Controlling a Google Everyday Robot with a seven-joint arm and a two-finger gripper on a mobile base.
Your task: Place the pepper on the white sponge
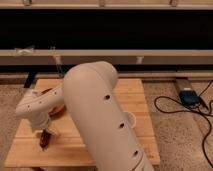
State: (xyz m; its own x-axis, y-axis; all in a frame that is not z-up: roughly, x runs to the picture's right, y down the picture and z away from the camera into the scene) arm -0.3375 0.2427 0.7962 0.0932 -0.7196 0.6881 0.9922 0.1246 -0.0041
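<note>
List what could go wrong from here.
1. The gripper hangs open just over the pepper; closing off-centre could flick it along the table.
2. No sponge shows; the arm covers much of the table, so placement may miss.
3. The arm's swing could knock the cup or plate.

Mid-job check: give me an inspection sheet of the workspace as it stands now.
Surface: wooden table on a speckled floor.
Job's things: pepper lies at the table's left front; white sponge not seen, perhaps behind the arm.
Clutter: reddish-brown plate and white cup, both partly hidden.
Grippers: gripper open, low, right over the pepper.
Cables: black cables on the floor by a blue device.
Surroundings: dark shelving behind.
</note>
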